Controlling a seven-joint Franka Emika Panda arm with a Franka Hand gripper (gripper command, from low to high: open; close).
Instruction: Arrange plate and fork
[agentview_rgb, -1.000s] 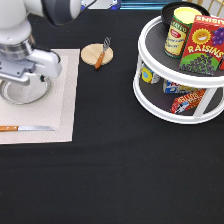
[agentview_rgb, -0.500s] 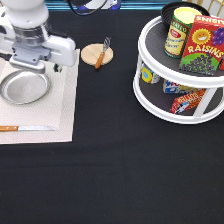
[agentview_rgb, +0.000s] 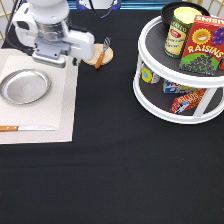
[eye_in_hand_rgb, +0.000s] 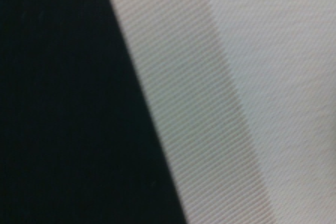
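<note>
The round silver plate lies flat on the beige placemat at the exterior view's left, with nothing holding it. The small fork with a brown-orange handle rests across the tan wooden disc, to the right of the mat's top edge. My gripper hangs over the mat's top right corner, above and to the right of the plate and just left of the fork. The wrist view shows only the mat's edge against the black cloth.
A wooden-handled knife lies along the mat's bottom edge. A white two-tier turntable with a can, a raisins box and packets stands at the right. Black cloth covers the table.
The arm has moved up and to the right, away from over the plate. The plate now lies fully uncovered on the mat. Fork and knife have not moved.
</note>
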